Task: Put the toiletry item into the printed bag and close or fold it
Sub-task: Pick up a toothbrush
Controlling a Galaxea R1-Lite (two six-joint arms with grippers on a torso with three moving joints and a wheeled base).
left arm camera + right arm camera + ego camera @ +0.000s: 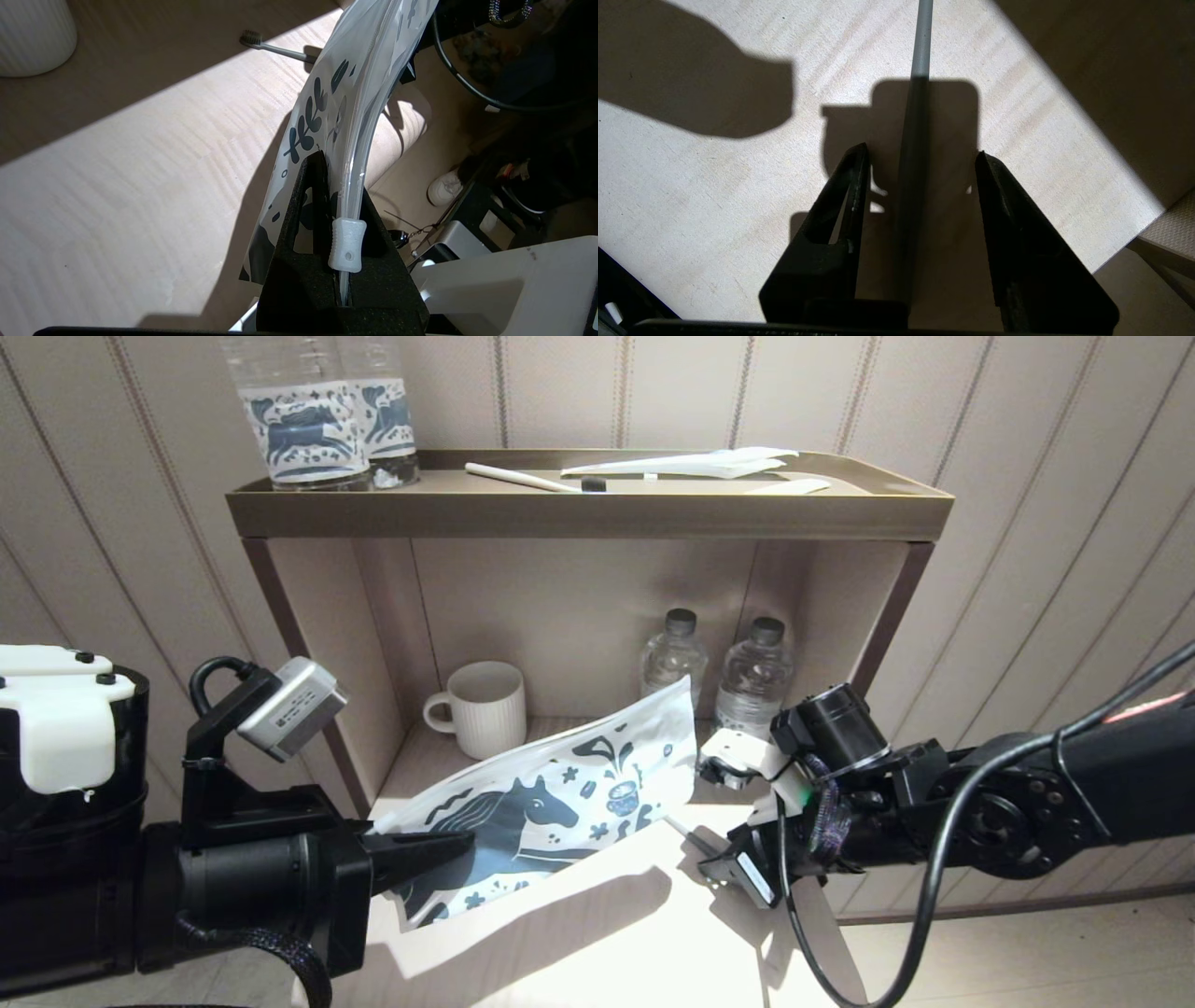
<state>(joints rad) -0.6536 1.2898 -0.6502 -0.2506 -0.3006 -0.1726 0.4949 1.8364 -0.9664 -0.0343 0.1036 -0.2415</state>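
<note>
The printed bag [560, 793], white with a dark blue horse and cup motifs, hangs tilted above the pale shelf board [607, 933]. My left gripper [448, 847] is shut on its lower left end. In the left wrist view the fingers [338, 182] pinch the bag [336, 93] along its zip strip, just beyond the white slider [346, 245]. The toothbrush [275, 46] lies on the board behind the bag. My right gripper [724, 840] is low over the handle [680, 831]. It stands open [920, 151], with the pale handle [920, 46] running between the fingers, untouched.
A ribbed white mug [481, 707] and two small water bottles [672, 658] stand at the back of the shelf niche. The top tray [588, 513] carries two printed bottles [308, 420], a cream toothbrush [532, 479] and a plain white wrapper [691, 464].
</note>
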